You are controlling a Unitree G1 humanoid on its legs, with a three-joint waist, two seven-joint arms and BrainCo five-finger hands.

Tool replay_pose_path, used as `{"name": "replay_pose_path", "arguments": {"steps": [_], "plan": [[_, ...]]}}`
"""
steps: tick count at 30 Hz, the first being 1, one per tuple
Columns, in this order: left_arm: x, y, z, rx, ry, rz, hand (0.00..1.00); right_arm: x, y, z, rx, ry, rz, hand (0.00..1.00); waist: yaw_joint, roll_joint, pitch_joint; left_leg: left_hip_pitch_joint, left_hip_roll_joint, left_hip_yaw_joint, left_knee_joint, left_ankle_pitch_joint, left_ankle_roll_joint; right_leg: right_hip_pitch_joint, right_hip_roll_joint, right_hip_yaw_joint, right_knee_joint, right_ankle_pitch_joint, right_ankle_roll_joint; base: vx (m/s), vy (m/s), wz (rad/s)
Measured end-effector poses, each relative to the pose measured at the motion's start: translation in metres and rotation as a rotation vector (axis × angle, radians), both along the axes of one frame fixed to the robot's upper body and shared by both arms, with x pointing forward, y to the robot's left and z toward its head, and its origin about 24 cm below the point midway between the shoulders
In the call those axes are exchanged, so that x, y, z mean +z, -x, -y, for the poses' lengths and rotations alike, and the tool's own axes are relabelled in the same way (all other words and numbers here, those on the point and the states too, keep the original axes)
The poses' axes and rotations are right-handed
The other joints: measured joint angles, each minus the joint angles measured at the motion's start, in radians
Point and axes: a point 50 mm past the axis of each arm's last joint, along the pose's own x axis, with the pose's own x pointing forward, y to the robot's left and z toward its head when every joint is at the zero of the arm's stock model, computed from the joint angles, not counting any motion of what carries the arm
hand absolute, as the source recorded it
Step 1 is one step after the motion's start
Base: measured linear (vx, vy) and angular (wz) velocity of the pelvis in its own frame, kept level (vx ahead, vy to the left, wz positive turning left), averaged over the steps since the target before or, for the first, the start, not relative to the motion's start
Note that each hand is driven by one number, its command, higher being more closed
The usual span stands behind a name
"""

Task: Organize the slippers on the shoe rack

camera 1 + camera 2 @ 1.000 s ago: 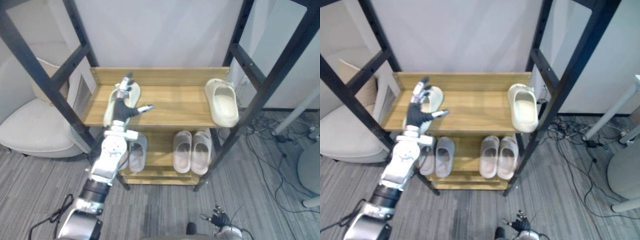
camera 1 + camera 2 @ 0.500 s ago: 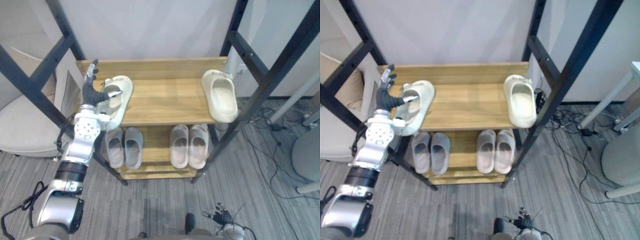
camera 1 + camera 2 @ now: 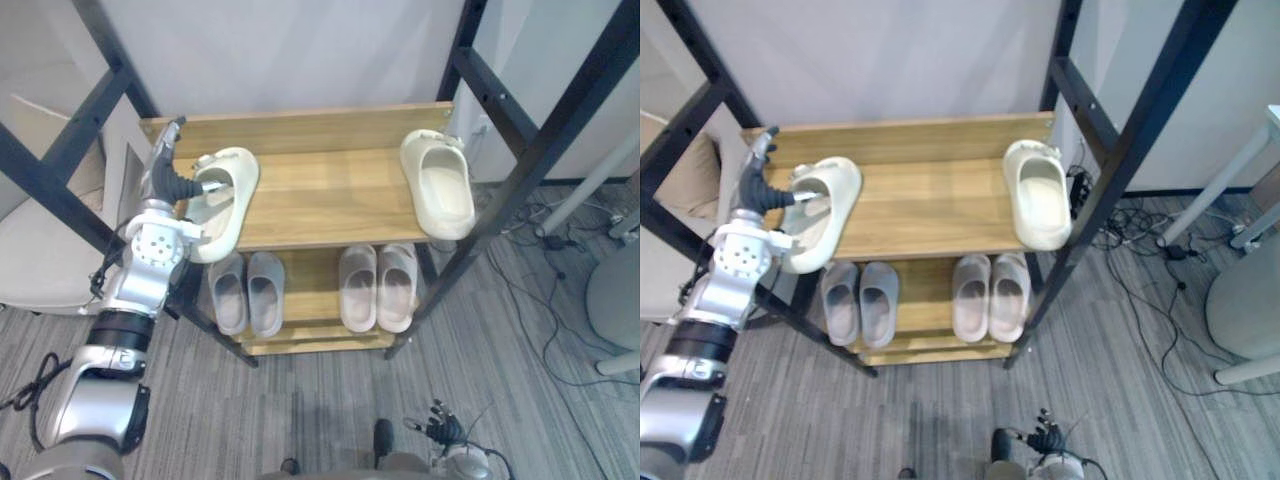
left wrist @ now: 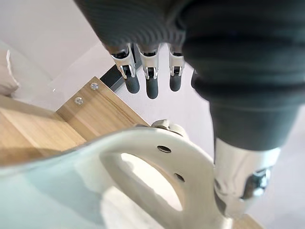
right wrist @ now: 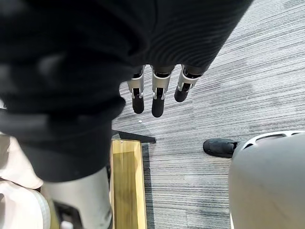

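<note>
A cream slipper (image 3: 225,200) lies slanted at the left end of the wooden upper shelf (image 3: 320,200), its heel hanging over the front edge. My left hand (image 3: 162,188) is at its outer side. The thumb (image 4: 240,186) hooks into the slipper's opening (image 4: 143,157), while the fingers (image 4: 151,86) stay straight along the outside. The second cream slipper (image 3: 438,185) rests at the shelf's right end, heel slightly past the edge. My right hand (image 3: 440,432) hangs low over the carpet with straight fingers (image 5: 157,102), holding nothing.
Two pairs of grey slippers (image 3: 250,292) (image 3: 378,288) sit on the lower shelf. Black slanted frame posts (image 3: 520,170) flank the rack. A white chair (image 3: 35,265) stands at the left. Cables (image 3: 560,235) and a round white base (image 3: 615,310) are at the right.
The camera has shifted. My left hand moved from above the slipper to its outer side and hooked its thumb in. The slipper now lies slanted with its heel over the front edge.
</note>
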Motion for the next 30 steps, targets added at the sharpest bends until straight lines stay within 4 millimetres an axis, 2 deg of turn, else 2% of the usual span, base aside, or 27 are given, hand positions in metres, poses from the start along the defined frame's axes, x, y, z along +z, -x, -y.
{"name": "replay_pose_path", "arguments": {"steps": [6, 14, 15, 21, 30], "plan": [[0.007, -0.003, -0.008, 0.034, -0.066, -0.018, 0.0, 0.001, -0.001, 0.0, 0.001, 0.0, 0.007, 0.0, 0.0, 0.004, 0.003, -0.014, 0.0, 0.004, 0.001, 0.0, 0.0, -0.014, 0.001, 0.005, 0.002, 0.004, -0.001, 0.0, 0.0, 0.0], [0.005, -0.01, -0.01, 0.067, -0.15, -0.068, 0.0, 0.003, -0.004, -0.001, 0.004, 0.0, 0.021, 0.0, 0.0, 0.016, 0.01, -0.013, 0.0, 0.015, 0.002, 0.0, 0.0, -0.02, 0.001, 0.018, 0.002, 0.007, -0.002, -0.01, -0.006, -0.04], [0.005, -0.01, -0.01, 0.067, -0.153, -0.072, 1.0, 0.003, -0.004, -0.001, 0.005, 0.001, 0.023, 0.0, 0.0, 0.018, 0.011, -0.013, -0.001, 0.021, 0.002, -0.001, 0.001, -0.023, 0.002, 0.023, 0.002, 0.008, -0.001, -0.03, -0.009, -0.15], [0.005, -0.013, -0.01, 0.07, -0.213, -0.107, 1.0, 0.004, -0.005, -0.002, 0.004, -0.001, 0.03, 0.0, 0.0, 0.02, 0.013, -0.014, -0.001, 0.042, 0.002, -0.002, 0.001, -0.035, 0.003, 0.044, 0.002, 0.013, -0.001, -0.02, -0.009, -0.11], [0.013, -0.017, -0.003, 0.063, -0.201, -0.081, 1.0, 0.004, -0.006, -0.003, 0.004, -0.003, 0.034, 0.0, -0.006, 0.02, 0.014, -0.015, -0.003, 0.055, 0.0, -0.004, 0.003, -0.047, 0.005, 0.06, 0.002, 0.017, -0.001, -0.01, -0.006, -0.05]]}}
